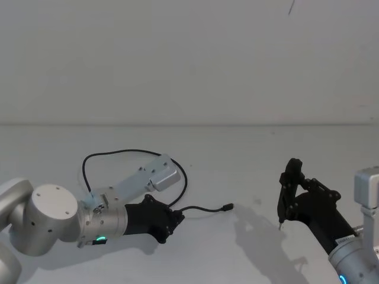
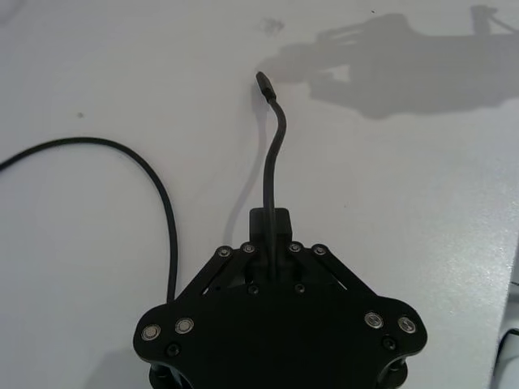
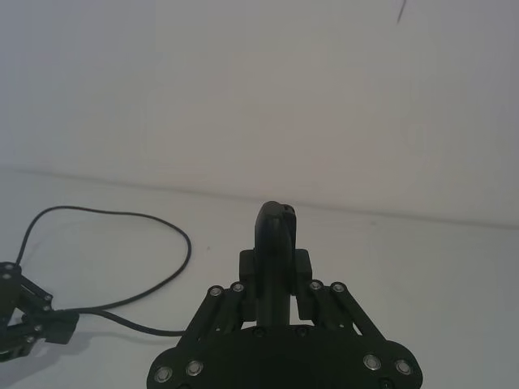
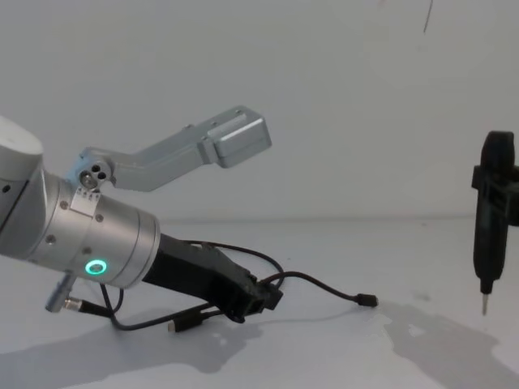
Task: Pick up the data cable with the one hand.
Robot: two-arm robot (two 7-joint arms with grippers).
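left end effector [image 2: 272, 219] low on the bench [image 1: 249, 165], clamped on the data cable [image 2: 273, 162] just short of its plug [image 2: 262, 79], and that thin cable could slide out as it lifts, or its slack could snag, while the right end effector [image 3: 276, 279] sits parked aside, gripping a pen tool [image 3: 276, 223].

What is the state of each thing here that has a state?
left gripper, shut on the data cable
data cable, gripped near one plug, rest looped on the table
right gripper, shut on the pen-shaped tool
pen-shaped tool, upright, tip down, above the table
green ring, lit
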